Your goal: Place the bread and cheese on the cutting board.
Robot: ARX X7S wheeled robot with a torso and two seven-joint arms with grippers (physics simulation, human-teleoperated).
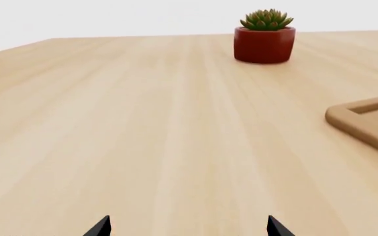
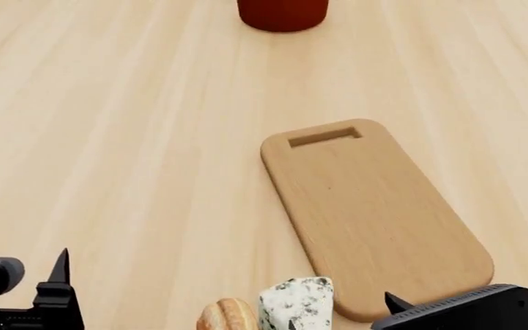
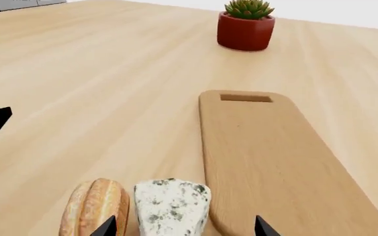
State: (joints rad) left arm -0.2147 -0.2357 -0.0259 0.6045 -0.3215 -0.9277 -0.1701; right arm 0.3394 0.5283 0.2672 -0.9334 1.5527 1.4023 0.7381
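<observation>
Two food items lie on the counter (image 2: 108, 137), off the cutting board (image 2: 374, 213): the bread (image 3: 96, 206) and the cheese (image 3: 171, 206), side by side, the cheese just beside the board's near left corner. The board lies flat, slot handle toward a red pot (image 3: 245, 32) holding a succulent (image 3: 248, 8). The right gripper (image 3: 183, 228) hangs above the cheese, fingers (image 3: 106, 227) apart, holding nothing. The left gripper (image 1: 187, 228) is over bare counter well to the left, fingers (image 1: 100, 227) apart and empty.
</observation>
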